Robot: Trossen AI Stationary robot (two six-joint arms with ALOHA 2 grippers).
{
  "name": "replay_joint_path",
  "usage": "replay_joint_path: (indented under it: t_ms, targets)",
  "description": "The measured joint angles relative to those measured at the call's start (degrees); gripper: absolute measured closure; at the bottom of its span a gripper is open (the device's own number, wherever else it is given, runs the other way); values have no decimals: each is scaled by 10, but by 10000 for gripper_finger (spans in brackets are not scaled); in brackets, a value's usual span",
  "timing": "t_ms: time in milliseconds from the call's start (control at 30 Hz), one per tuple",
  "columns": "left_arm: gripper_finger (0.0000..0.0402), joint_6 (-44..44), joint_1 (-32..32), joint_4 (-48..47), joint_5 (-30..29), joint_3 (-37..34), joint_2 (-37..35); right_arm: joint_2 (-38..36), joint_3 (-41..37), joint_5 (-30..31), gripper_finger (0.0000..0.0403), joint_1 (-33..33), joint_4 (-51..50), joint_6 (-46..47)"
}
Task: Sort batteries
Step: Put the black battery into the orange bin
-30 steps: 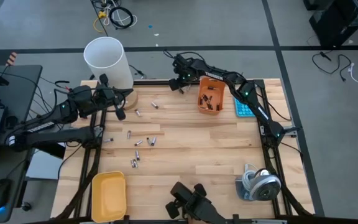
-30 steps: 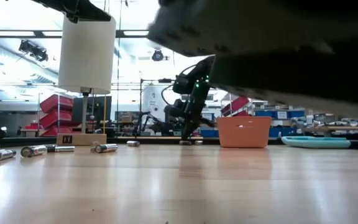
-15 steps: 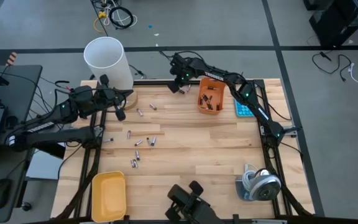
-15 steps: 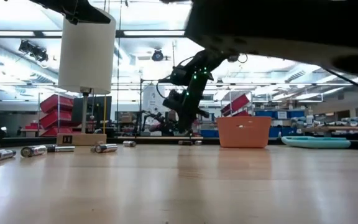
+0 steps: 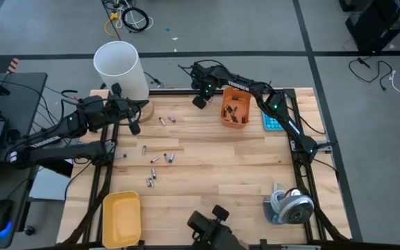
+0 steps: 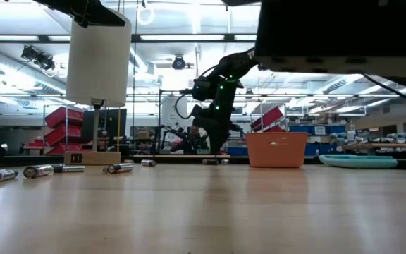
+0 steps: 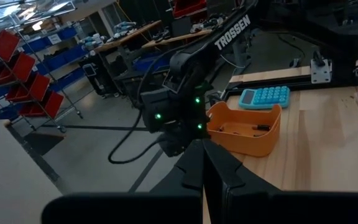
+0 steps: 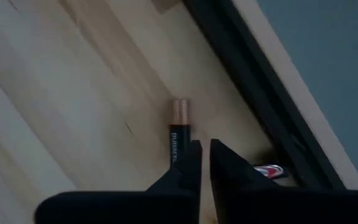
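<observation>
Several small batteries point(image 5: 160, 158) lie loose on the left half of the wooden table point(image 5: 214, 167). Two more point(image 5: 167, 119) lie farther back. More lie in the orange bin point(image 5: 234, 107). My right gripper point(image 5: 200, 102) hangs, pointing steeply down, just above the table at its far edge, left of the bin. Its tips point(image 8: 204, 152) stand a narrow gap apart with nothing between them. A black and copper battery point(image 8: 179, 127) lies on the wood right beyond them, its near end hidden by one finger. My left gripper point(image 7: 202, 158) waits shut and bare, raised at the far left beside the white cylinder point(image 5: 120, 69).
A yellow bin point(image 5: 121, 218) sits at the near left corner. A blue calculator point(image 5: 272, 121) lies right of the orange bin. A grey round device point(image 5: 289, 204) stands at the near right, and a dark device point(image 5: 212, 228) at the near edge. The black table frame point(image 8: 272, 112) runs close behind my right gripper.
My right gripper has risen a little off the table at the far edge and rolled about its own axis. The black and copper battery stays lying on the wood.
</observation>
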Motion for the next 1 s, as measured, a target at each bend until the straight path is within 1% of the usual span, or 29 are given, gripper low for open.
replay_joint_path:
  t_ms: [133, 200, 333, 400, 667, 867, 1000]
  targets:
    - [401, 0, 0, 0, 0, 0, 0, 2, -18, 30, 342, 17, 26, -21]
    - [401, 0, 0, 0, 0, 0, 0, 2, -22, 61, 322, 25, 27, -36]
    - [401, -1, 0, 3, 0, 0, 0, 2, -23, 86, 291, 29, 27, -34]
    - [401, -1, 0, 4, 0, 0, 0, 2, -23, 85, 284, 27, 23, -32]
    - [401, -1, 0, 4, 0, 0, 0, 2, -23, 33, 281, 17, 12, -51]
    - [401, -2, 0, 4, 0, 0, 0, 2, -23, 21, 280, 16, 14, -63]
    - [401, -2, 0, 8, 0, 0, 0, 2, -23, 11, 272, 13, 11, -67]
